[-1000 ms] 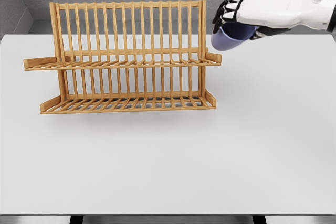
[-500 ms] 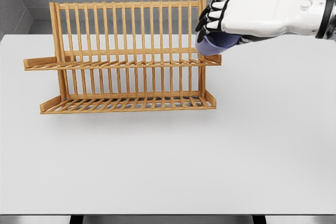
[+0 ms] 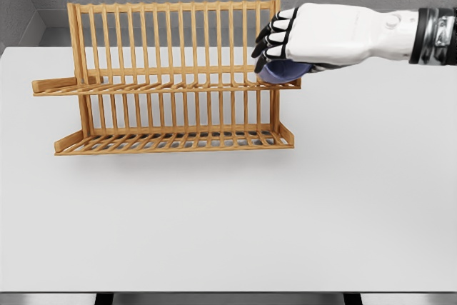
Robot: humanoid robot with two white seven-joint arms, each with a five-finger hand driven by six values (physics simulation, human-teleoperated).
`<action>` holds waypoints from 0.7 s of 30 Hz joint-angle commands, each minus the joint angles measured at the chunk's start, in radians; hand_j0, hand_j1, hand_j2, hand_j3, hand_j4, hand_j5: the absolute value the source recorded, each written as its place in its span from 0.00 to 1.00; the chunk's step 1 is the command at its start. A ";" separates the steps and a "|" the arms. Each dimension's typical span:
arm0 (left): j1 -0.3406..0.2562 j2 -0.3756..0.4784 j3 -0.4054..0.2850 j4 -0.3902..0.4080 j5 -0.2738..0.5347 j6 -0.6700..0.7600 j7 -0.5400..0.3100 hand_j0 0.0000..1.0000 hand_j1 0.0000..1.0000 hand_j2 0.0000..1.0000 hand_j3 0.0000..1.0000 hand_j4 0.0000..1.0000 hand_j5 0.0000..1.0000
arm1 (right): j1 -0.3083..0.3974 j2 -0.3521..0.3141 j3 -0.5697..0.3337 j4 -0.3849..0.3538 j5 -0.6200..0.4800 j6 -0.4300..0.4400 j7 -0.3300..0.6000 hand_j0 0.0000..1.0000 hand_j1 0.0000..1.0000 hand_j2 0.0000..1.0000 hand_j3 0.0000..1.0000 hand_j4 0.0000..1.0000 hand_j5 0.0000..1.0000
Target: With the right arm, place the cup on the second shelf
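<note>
The right robot hand (image 3: 285, 44) is reaching in from the right edge of the head view, its white arm stretching level across the upper right of the scene, and it is gripping a blue cup (image 3: 283, 71) from above with its dark-tipped fingers (image 3: 272, 37) curling down over the cup's far side. The cup is sitting mostly hidden under the palm, so only its lower blue body is showing, and it is appearing tilted rather than upright, though the covering hand is making that hard to judge. The cup is hanging at the right end of a wooden dish rack (image 3: 171, 76), right over the upper shelf (image 3: 164, 88) of the two slatted tiers; whether its underside is touching the slats or hovering just above them cannot be told from this angle. The lower shelf (image 3: 175, 141) is lying below and slightly forward of the upper one. The rack is standing upright on a white counter (image 3: 228, 219), toward its back left, with its tall barred back rising behind both shelves and the fingertips overlapping the rack's right-hand post. A grey wall is running behind the counter.
</note>
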 commanded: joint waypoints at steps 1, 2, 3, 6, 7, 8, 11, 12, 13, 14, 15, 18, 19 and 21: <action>0.000 0.000 0.000 0.000 0.000 0.000 0.000 1.00 1.00 1.00 1.00 1.00 1.00 | -0.002 -0.001 0.001 0.004 0.003 0.003 0.000 1.00 1.00 1.00 1.00 1.00 1.00; 0.000 0.000 0.000 0.000 0.000 0.000 0.000 1.00 1.00 1.00 1.00 1.00 1.00 | -0.002 -0.001 -0.005 0.003 0.003 0.003 0.000 1.00 1.00 1.00 1.00 1.00 1.00; 0.000 0.000 0.000 0.000 0.000 0.000 0.000 1.00 1.00 1.00 1.00 1.00 1.00 | -0.002 -0.004 -0.011 0.001 0.001 0.003 0.000 1.00 1.00 1.00 1.00 1.00 1.00; 0.000 0.000 0.000 0.000 0.000 0.000 0.000 1.00 1.00 1.00 1.00 1.00 1.00 | 0.000 -0.012 -0.084 0.001 0.000 0.003 0.000 1.00 1.00 1.00 1.00 1.00 1.00; 0.000 0.000 0.000 0.000 0.000 0.000 0.000 1.00 1.00 1.00 1.00 1.00 1.00 | 0.002 -0.018 -0.120 0.001 -0.002 0.003 0.000 1.00 1.00 1.00 1.00 1.00 1.00; 0.000 0.000 -0.001 0.000 0.000 0.000 0.000 1.00 1.00 1.00 1.00 1.00 1.00 | 0.009 -0.037 -0.155 0.003 -0.005 0.003 0.000 1.00 1.00 1.00 1.00 1.00 1.00; 0.000 0.000 0.000 0.000 0.000 0.000 0.000 1.00 1.00 1.00 1.00 1.00 1.00 | 0.139 -0.133 -0.334 0.023 -0.011 0.003 0.000 1.00 1.00 1.00 1.00 1.00 1.00; 0.000 0.000 0.000 0.000 0.000 0.000 0.000 1.00 1.00 1.00 1.00 1.00 1.00 | 0.218 -0.153 -0.416 0.061 -0.011 0.003 0.000 1.00 1.00 1.00 1.00 1.00 1.00; 0.000 0.000 0.000 0.000 0.000 0.000 0.000 1.00 1.00 1.00 1.00 1.00 1.00 | 0.279 -0.164 -0.462 0.110 -0.013 0.003 0.000 1.00 1.00 1.00 1.00 1.00 1.00; 0.000 0.000 0.000 0.000 0.000 0.000 0.000 1.00 1.00 1.00 1.00 1.00 1.00 | 0.331 -0.169 -0.477 0.171 -0.013 0.003 0.000 1.00 1.00 1.00 1.00 1.00 1.00; 0.000 0.000 0.000 0.000 0.000 0.000 0.000 1.00 1.00 1.00 1.00 1.00 1.00 | 0.365 -0.164 -0.480 0.228 -0.011 0.003 0.000 1.00 1.00 1.00 1.00 1.00 1.00; 0.000 0.000 0.000 0.000 0.000 0.000 0.000 1.00 1.00 1.00 1.00 1.00 1.00 | 0.457 -0.138 -0.482 0.271 -0.005 0.003 0.000 1.00 1.00 1.00 1.00 1.00 1.00; 0.000 0.000 0.000 0.000 0.000 0.000 0.000 1.00 1.00 1.00 1.00 1.00 1.00 | 0.497 -0.103 -0.482 0.271 -0.002 0.003 0.000 1.00 1.00 1.00 1.00 1.00 1.00; 0.000 0.000 0.000 0.000 0.000 0.000 0.000 1.00 1.00 1.00 1.00 1.00 1.00 | 0.526 -0.089 -0.482 0.271 0.001 0.003 0.000 1.00 1.00 1.00 1.00 1.00 1.00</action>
